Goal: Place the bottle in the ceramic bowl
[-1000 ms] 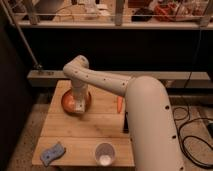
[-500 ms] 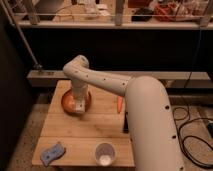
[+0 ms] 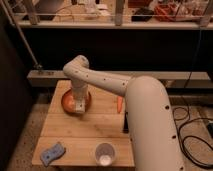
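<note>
A large white arm [image 3: 145,115] is seen bent over the wooden counter [image 3: 100,130], its far end lowered onto the ceramic bowl [image 3: 66,101], which is set near the counter's back left corner. A translucent white cup [image 3: 104,154] is placed at the front edge, a blue rag-like thing [image 3: 53,154] is laid at the front left corner, and a small orange thing [image 3: 119,104] is laid just right of the bowl. The pincer [image 3: 79,107] is held over the bowl's near rim; whether it is spread or pressed together cannot be told, and the bottle cannot be made out apart from it.
</note>
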`<control>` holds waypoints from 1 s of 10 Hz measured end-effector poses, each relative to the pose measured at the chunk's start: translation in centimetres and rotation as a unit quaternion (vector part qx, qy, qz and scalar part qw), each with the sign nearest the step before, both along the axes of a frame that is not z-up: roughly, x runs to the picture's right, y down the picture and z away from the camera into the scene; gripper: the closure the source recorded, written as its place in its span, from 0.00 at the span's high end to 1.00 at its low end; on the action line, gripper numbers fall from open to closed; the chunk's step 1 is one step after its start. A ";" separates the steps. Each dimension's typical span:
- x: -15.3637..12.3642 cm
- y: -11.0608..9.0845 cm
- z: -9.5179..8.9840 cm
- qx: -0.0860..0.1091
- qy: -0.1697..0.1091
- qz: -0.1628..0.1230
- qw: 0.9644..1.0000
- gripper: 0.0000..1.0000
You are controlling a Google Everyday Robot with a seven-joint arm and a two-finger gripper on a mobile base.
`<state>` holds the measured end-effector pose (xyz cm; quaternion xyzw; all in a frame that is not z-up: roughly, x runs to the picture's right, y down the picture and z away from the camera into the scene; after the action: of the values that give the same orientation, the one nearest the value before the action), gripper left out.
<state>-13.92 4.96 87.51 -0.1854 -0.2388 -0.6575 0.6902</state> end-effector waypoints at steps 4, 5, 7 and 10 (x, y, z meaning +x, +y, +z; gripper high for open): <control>0.0 0.0 0.0 0.001 -0.002 -0.002 1.000 0.38; 0.0 0.0 0.0 0.001 -0.003 -0.004 1.000 0.38; 0.0 0.0 0.0 0.001 -0.004 -0.004 1.000 0.38; 0.0 0.0 0.0 0.001 -0.006 -0.007 1.000 0.38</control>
<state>-13.91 4.94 87.54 -0.1822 -0.2408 -0.6637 0.6844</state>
